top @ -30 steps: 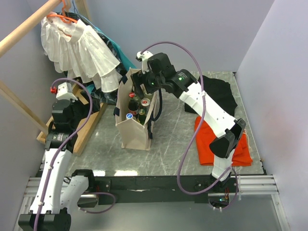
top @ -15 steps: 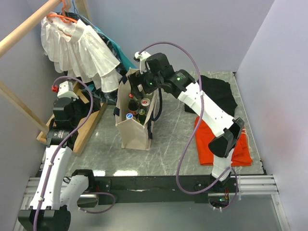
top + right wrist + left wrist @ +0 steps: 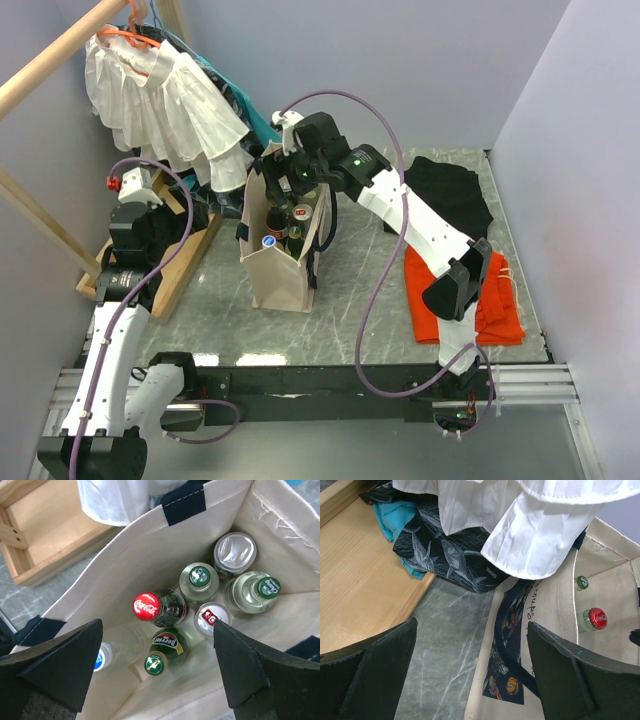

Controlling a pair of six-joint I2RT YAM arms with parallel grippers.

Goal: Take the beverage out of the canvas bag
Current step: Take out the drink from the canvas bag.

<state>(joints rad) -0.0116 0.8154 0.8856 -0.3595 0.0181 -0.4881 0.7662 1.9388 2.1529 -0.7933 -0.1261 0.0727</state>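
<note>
So, your right pincer (image 3: 156, 630) hangs wide open right over the mouth of the canvas bag (image 3: 280, 275), holding nothing. The beverages (image 3: 199, 577) sit upright inside it: a red-capped Coke bottle (image 3: 148, 606), a green Perrier bottle (image 3: 156, 662), cans beside them. The bag stands on the marble desk (image 3: 360, 300). Your left pincer (image 3: 470, 630) is spread wide too, empty, off to the bag's side.

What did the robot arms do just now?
The right claw slid a little to the left, farther over the open top of the canvas bag. It is open and has grabbed nothing. The left claw hardly moved and stays open. The bag and the bottles inside it stayed put.
</note>
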